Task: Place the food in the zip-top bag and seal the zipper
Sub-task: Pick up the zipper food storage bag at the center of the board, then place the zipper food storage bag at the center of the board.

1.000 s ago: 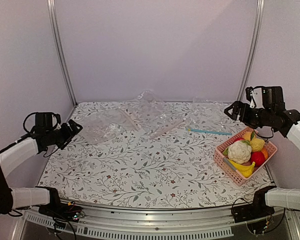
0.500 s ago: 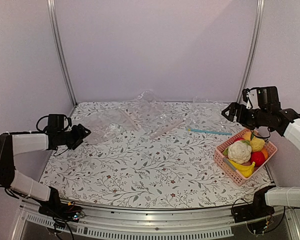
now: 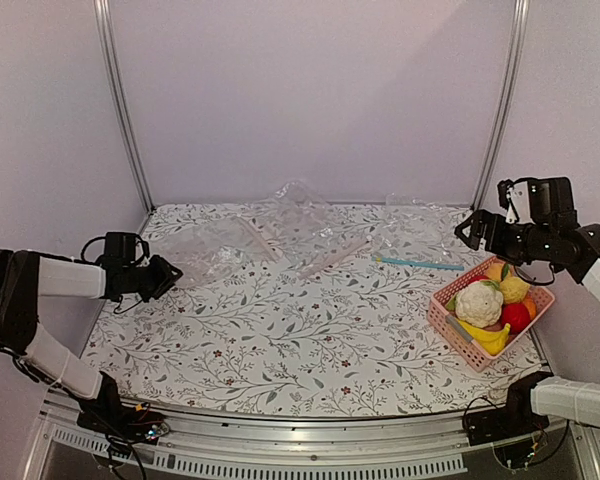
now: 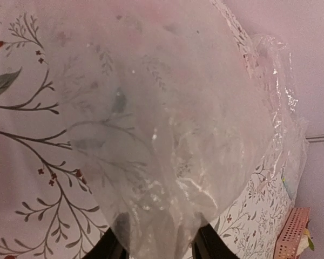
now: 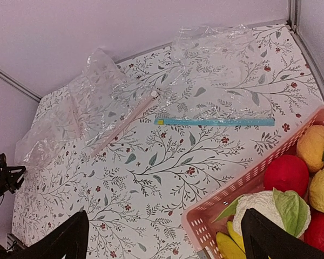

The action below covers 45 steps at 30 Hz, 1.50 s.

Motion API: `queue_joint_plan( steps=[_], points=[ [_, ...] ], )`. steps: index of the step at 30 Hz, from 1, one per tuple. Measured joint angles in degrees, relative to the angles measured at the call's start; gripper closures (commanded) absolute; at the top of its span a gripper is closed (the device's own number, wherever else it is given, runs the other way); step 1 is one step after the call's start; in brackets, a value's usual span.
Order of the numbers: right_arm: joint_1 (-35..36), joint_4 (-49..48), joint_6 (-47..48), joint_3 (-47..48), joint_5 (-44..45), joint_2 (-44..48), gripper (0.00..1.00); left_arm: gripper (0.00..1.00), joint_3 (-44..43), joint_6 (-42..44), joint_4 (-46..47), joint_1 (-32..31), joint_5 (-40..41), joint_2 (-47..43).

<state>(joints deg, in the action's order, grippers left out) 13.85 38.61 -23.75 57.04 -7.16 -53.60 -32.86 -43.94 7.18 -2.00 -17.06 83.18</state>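
The zip-top bag (image 3: 208, 255), clear and crinkly, lies at the back left of the table. Its near edge fills the left wrist view (image 4: 162, 135) and runs between the fingers of my left gripper (image 4: 161, 245), whose jaws stand half closed on either side of the film. From above, that gripper (image 3: 172, 275) sits low at the bag's left edge. I cannot pick out the zipper. The food sits in a pink basket (image 3: 450, 325): cauliflower (image 3: 478, 303), banana (image 3: 485, 338), a red fruit (image 3: 517, 316) and lemon (image 3: 514, 289). My right gripper (image 3: 465, 232) hangs open above the basket (image 5: 221, 216), empty.
A second clear bag (image 3: 302, 215) with a pale strip (image 3: 332, 256) lies at the back middle. A third clear bag (image 3: 410, 230) with a teal strip (image 3: 418, 263) lies back right. Metal posts and the lilac walls close in the table.
My left arm has dropped and reached right to the bag's edge, and its jaws have narrowed around the film. The right gripper has barely moved, still open.
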Motion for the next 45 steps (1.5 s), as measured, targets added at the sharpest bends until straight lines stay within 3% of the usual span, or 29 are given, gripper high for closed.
queue_joint_plan(
  steps=[4,8,16,22,31,38,45],
  points=[
    [0.0,1.9,0.3,0.0,0.9,2.9,0.01,0.91,-0.2,0.1,0.7,-0.1,-0.1,-0.7],
    [0.0,2.8,0.3,0.0,1.0,4.3,0.01,1.0,-0.9,0.9,-0.7,-0.1,-0.3,-3.5],
    [0.0,2.2,-0.9,-0.1,-1.4,3.6,0.01,1.0,-7.2,4.2,-9.2,-0.1,-3.8,-10.9],
    [1.6,-2.5,-1.6,-0.1,-5.3,-1.2,0.01,1.0,-15.5,7.4,-15.6,-0.8,-13.9,-15.0],
    [8.1,-8.9,-1.0,1.9,-7.1,-11.5,0.01,1.0,-24.5,14.7,-18.7,-10.9,-30.9,-16.6],
    [8.9,-12.6,-1.4,0.2,-6.8,-12.2,0.01,0.99,-23.5,18.7,-18.4,-17.0,-40.8,-16.5],
    [9.1,-12.7,-2.2,-1.3,-5.5,-12.2,0.01,1.0,-15.5,19.1,-20.0,-25.2,-36.1,-10.3]
  ],
)
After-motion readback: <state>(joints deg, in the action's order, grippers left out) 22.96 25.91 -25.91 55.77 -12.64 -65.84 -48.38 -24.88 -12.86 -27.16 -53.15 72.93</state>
